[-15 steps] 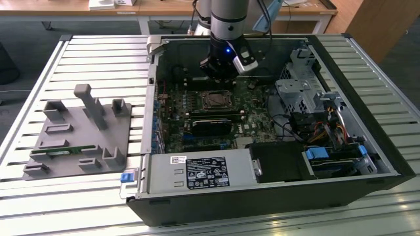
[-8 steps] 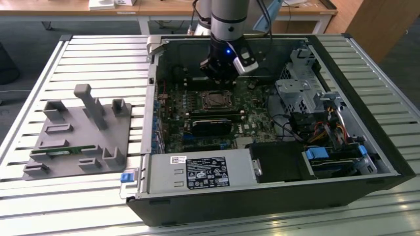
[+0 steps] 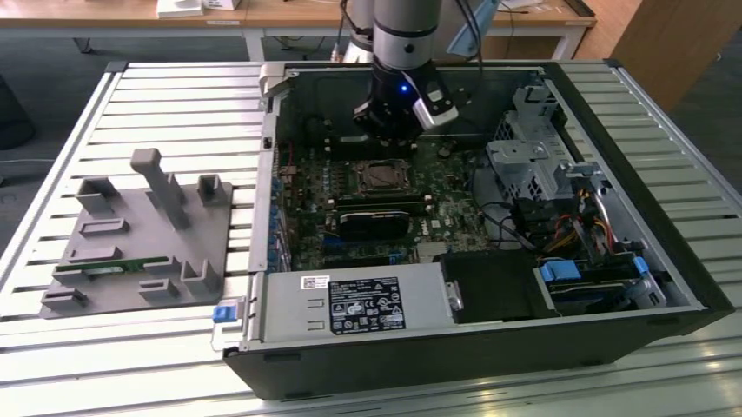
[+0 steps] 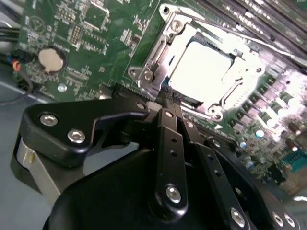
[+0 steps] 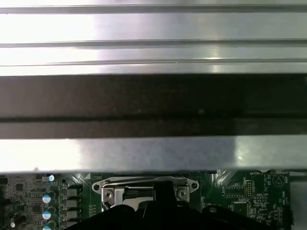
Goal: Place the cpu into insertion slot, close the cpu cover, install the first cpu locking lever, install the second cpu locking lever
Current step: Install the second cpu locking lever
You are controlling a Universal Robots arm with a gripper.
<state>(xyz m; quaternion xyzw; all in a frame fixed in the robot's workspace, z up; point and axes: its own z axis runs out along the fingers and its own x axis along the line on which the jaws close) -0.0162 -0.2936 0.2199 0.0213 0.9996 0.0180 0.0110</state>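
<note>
Gripper (image 4: 165, 98) poised low inside open computer case (image 3: 649, 261), fingers (image 4: 168, 143) drawn together on nothing, tips just at wall-side edge of cpu cover (image 4: 158, 62). Cover lying flat and closed over insertion slot (image 3: 381, 177), pale cpu (image 4: 201, 67) showing through its square window, sitting square to socket with no marked long axis. White printed label (image 3: 363, 305) on power supply, text too small to read. Case wall close behind arm; open room over green motherboard (image 4: 96, 28) toward coin cell (image 4: 51, 58). Grey fixture block (image 3: 139, 234) well apart on slatted table (image 3: 174, 95).
</note>
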